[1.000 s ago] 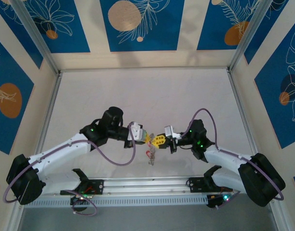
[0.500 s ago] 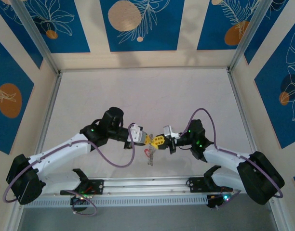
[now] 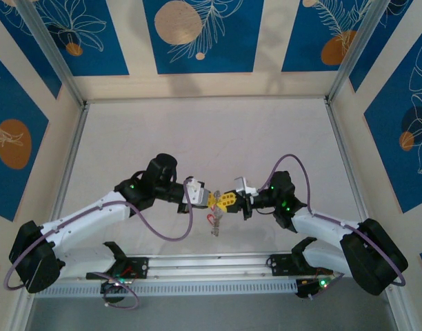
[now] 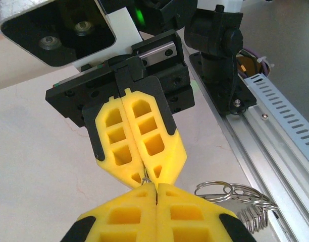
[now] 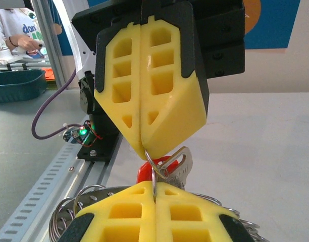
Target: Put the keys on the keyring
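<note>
keyring [image 5: 153, 179]: thin wire loop at top view centre, pinched from both sides. red-headed key [image 5: 143, 174] and silvery key [image 5: 184, 162] hang just behind it. left gripper [image 3: 214, 201] and right gripper [image 3: 221, 201] both clamped on the keyring, tips nearly touching, above the table [image 3: 197, 138].

We see matt yellow plastic on the left pincer [image 4: 156, 186] and the right pincer [image 4: 148, 176]. The keyring [image 5: 152, 167] is glossy metal wire. The key [image 5: 181, 164] has a red plastic-looking head.
</note>
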